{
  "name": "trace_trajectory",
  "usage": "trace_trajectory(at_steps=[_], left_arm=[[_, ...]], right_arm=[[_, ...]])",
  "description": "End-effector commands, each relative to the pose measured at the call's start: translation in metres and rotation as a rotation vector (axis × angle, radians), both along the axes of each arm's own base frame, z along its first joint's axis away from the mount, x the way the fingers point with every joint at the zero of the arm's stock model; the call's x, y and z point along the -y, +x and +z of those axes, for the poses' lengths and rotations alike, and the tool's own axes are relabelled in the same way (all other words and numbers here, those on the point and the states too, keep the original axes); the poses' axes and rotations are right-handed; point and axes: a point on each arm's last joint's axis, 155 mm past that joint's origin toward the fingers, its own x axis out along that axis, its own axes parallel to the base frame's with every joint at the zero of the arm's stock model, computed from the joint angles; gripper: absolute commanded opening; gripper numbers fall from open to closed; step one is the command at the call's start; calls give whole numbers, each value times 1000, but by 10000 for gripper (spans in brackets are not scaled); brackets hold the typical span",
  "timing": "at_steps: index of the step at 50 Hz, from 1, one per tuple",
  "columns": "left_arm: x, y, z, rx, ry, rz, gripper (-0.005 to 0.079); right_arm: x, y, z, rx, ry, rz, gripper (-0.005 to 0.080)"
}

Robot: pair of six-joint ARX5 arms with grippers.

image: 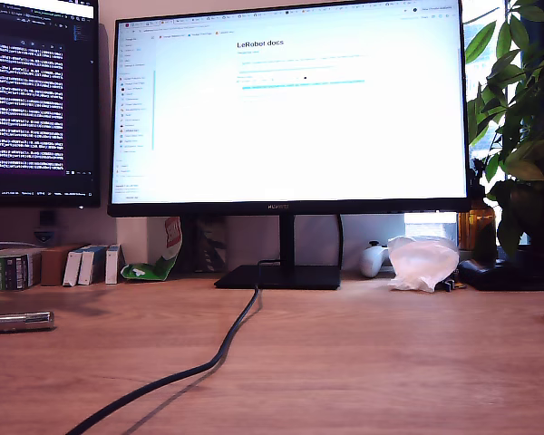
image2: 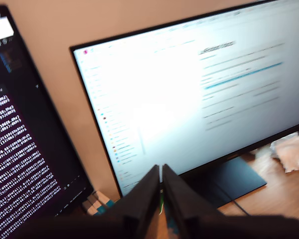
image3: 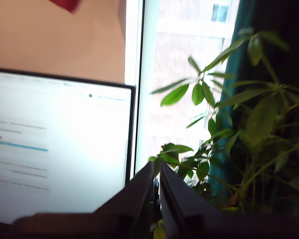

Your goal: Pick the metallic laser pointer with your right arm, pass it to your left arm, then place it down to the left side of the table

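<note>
Both grippers are seen only in their wrist views. My first gripper (image2: 161, 185) is raised toward the monitor (image2: 199, 94), its jaws closed with nothing between them. My second gripper (image3: 156, 180) is likewise closed and empty, pointed at the plant (image3: 229, 129). The pointer (image: 16, 320) is laid flat on the table (image: 363, 362) at the exterior view's left edge, well apart from the cable (image: 219, 349).
</note>
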Motion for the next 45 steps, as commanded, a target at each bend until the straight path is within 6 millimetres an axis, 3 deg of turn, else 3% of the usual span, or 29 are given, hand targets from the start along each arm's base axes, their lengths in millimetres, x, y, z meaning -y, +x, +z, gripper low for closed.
trace_trajectory(at_steps=[1, 11, 23, 33, 45], left_arm=[[0, -1, -16, -24, -21, 5, -24], [0, -18, -32, -11, -58, 37, -24], [-1, -35, -68, -38, -82, 75, -24], [9, -56, -90, -85, -102, 41, -24], [30, -70, -107, -66, -119, -15, -24]], right_arm=[[1, 0, -15, -13, 18, -1, -11], [0, -12, -44, -22, 25, -3, -11], [2, -32, -79, -23, 69, -16, -11], [10, -48, -112, -78, 99, -69, -11], [9, -66, -124, -40, 117, -66, -11]])
